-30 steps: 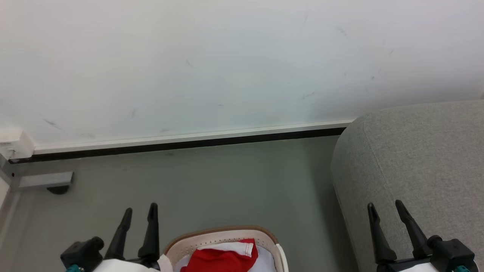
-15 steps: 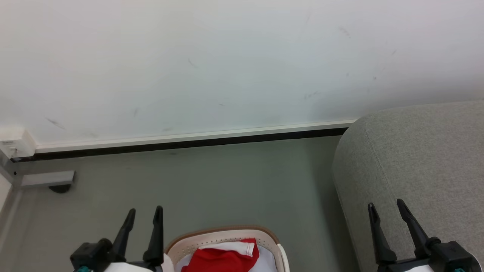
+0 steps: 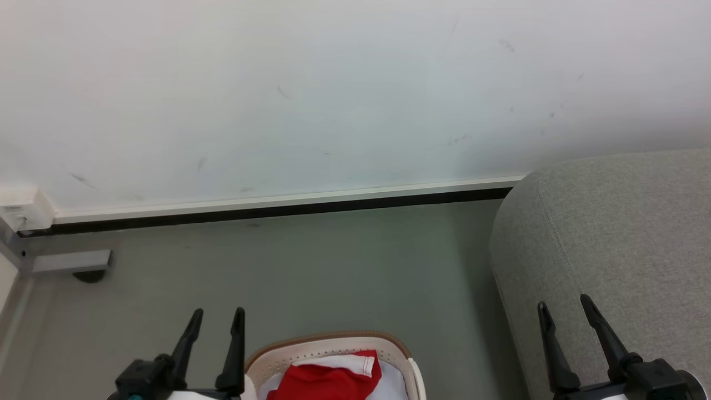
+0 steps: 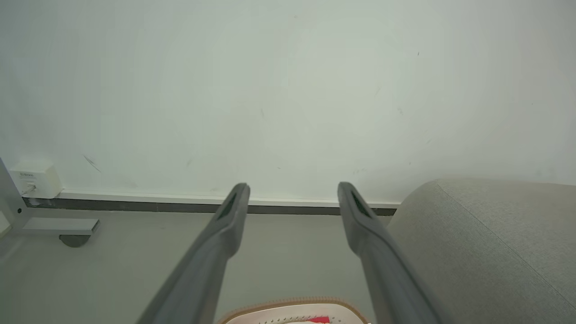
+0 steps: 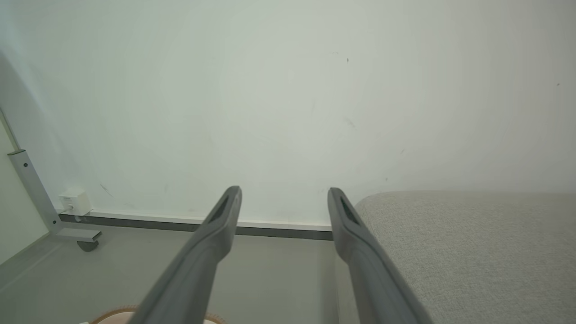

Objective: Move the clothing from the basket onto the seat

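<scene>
Hovering wide open and empty, the left gripper sits lower left beside the basket at bottom centre where the jersey lies, likely poised to reach in, the right gripper equally open and empty against the seat, lower right.

Head view, change over last second. Left gripper: shifted right across view, now nearer rim of basket; its body sits lower, closer to bottom edge. Right gripper: almost still, wrist housing more cut by bottom edge. Faint background drift, possibly small camera motion.
</scene>
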Robot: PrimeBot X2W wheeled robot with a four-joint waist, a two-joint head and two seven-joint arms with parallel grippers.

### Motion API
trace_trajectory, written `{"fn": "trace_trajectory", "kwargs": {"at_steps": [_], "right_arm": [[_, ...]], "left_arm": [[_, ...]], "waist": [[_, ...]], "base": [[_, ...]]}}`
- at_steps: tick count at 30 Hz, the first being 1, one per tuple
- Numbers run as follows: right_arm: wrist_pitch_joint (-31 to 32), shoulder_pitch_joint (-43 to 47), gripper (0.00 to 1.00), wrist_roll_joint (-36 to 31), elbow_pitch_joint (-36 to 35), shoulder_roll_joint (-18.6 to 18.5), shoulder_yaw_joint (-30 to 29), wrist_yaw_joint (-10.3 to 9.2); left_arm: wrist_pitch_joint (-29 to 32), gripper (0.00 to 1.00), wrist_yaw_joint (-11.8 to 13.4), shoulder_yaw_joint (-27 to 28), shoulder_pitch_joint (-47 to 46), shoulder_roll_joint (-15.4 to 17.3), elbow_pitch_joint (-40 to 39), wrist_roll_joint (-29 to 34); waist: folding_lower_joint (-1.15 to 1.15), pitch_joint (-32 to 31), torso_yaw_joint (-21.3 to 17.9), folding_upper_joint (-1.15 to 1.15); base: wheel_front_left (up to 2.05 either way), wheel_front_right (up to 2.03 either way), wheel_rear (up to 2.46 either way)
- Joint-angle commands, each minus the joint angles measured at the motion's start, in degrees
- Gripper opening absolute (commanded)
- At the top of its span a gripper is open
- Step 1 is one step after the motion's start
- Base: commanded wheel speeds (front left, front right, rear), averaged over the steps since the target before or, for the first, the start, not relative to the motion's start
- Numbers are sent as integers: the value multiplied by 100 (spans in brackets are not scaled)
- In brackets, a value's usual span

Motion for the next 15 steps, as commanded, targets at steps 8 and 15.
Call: {"fn": "trace_trajectory", "kwargs": {"at_steps": [8, 15], "right_arm": [[-34, 38, 100, 65, 33, 1, -28, -12], [-34, 35, 100, 106, 45, 2, -36, -12]], "left_arm": [[-18, 100, -19, 20, 17, 45, 57, 24], [-18, 100, -23, 16, -5, 45, 111, -10]], "waist": [[0, 6, -4, 0], [0, -2, -7, 0]], "base": [[0, 0, 0], [0, 0, 0]]}}
